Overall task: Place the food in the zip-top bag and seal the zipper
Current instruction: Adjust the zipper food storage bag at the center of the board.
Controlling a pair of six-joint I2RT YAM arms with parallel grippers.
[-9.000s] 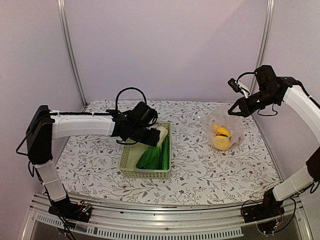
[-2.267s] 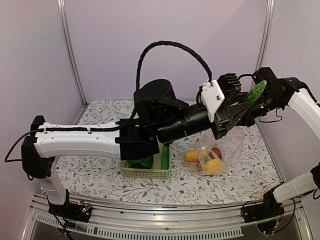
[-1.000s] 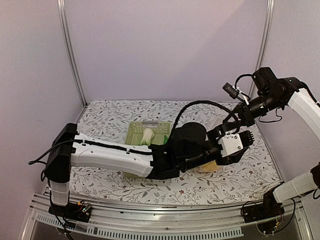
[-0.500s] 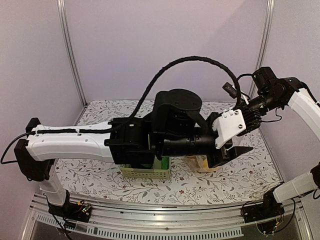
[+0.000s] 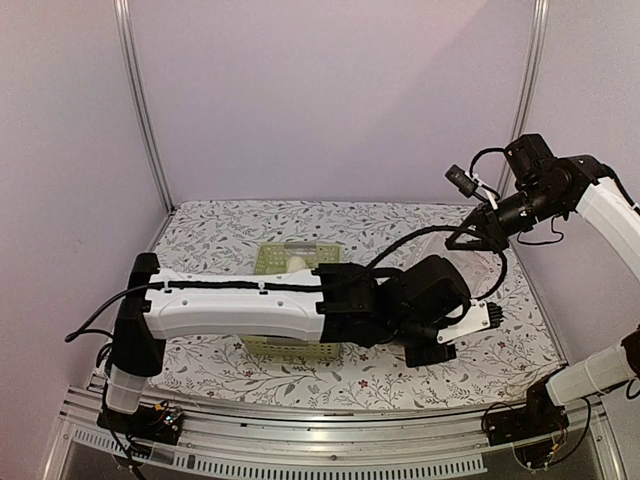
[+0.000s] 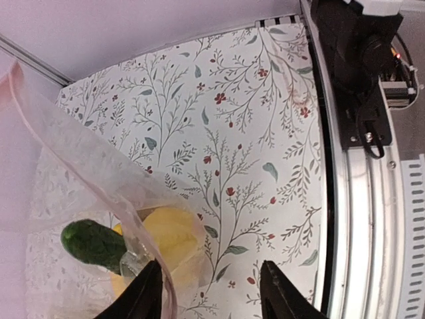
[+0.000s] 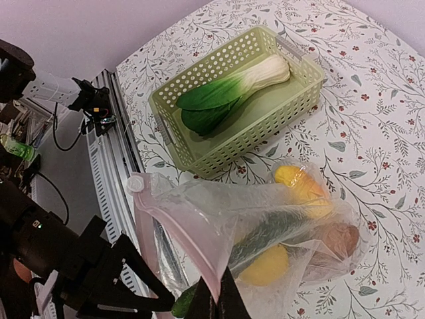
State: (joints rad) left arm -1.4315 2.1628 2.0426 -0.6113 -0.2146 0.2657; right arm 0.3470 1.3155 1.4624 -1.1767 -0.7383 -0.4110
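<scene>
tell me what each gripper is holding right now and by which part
The right gripper pinches the zip-top bag by its mouth edge. The left gripper holds nothing; its jaws stand apart.

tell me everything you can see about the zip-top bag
The zip-top bag is clear, crinkly plastic with a pinkish zipper strip along its mouth. The shut right gripper pinches that edge, lifting the mouth; its body rests on the table near the basket. Inside: two yellow fruits, a cucumber, a brown piece. The open left gripper sits alongside; contact unclear.

Pale lilac walls [image 5: 330, 90] fill the upper frame between metal posts [image 5: 138, 100]; floral table [image 5: 200, 230] below, rail [image 5: 300, 447] at bottom.
</scene>
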